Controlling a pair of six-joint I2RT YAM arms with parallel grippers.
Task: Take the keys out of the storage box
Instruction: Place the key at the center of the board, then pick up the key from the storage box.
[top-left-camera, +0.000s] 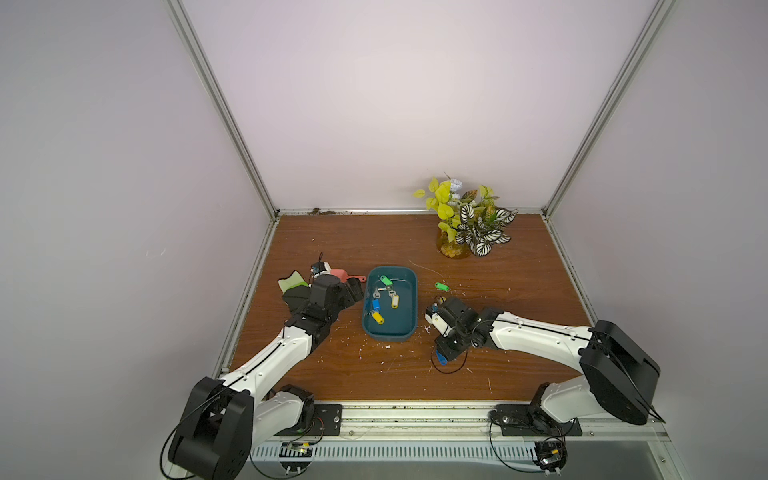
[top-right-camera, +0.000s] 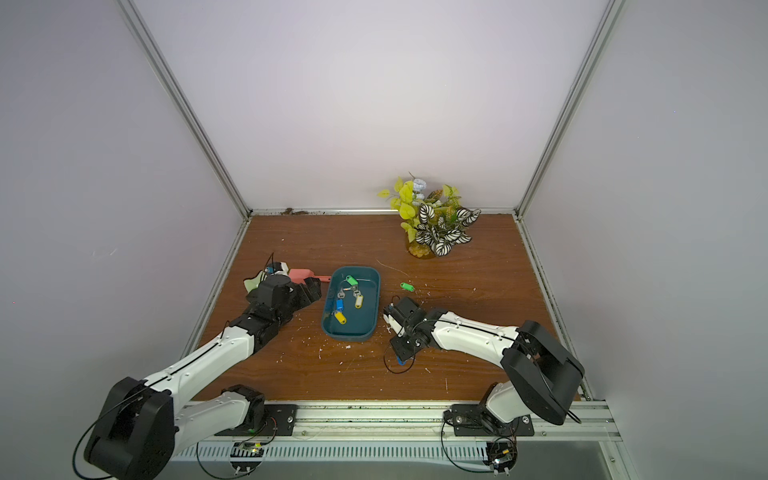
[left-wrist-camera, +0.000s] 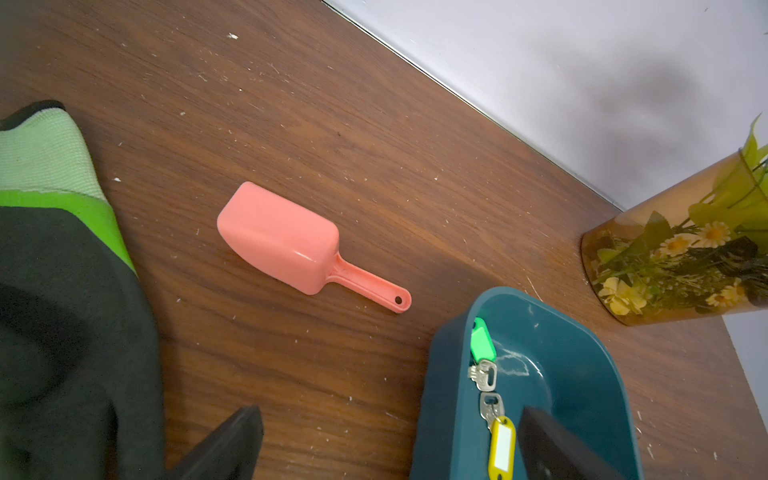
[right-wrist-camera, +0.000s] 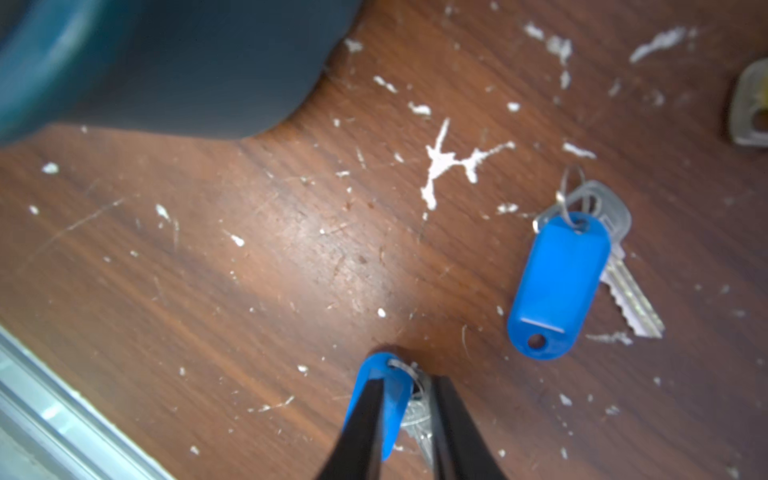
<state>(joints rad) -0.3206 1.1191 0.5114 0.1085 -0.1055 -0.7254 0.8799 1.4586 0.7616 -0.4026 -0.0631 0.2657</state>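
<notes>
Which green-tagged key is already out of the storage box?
The green-tagged key lying outside the storage box, toward the plant; the other green one lies inside it.

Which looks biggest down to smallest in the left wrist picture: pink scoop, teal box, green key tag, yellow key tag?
1. teal box, though partly out of frame
2. pink scoop
3. green key tag and yellow key tag: near alike; the yellow one is closer to the camera and cropped, so unranked

Four tagged keys (top-left-camera: 376, 305) lie in the teal storage box (top-left-camera: 399, 326); a green-tagged key (top-left-camera: 441, 286) and two blue-tagged keys (right-wrist-camera: 559, 286) are outside.
</notes>
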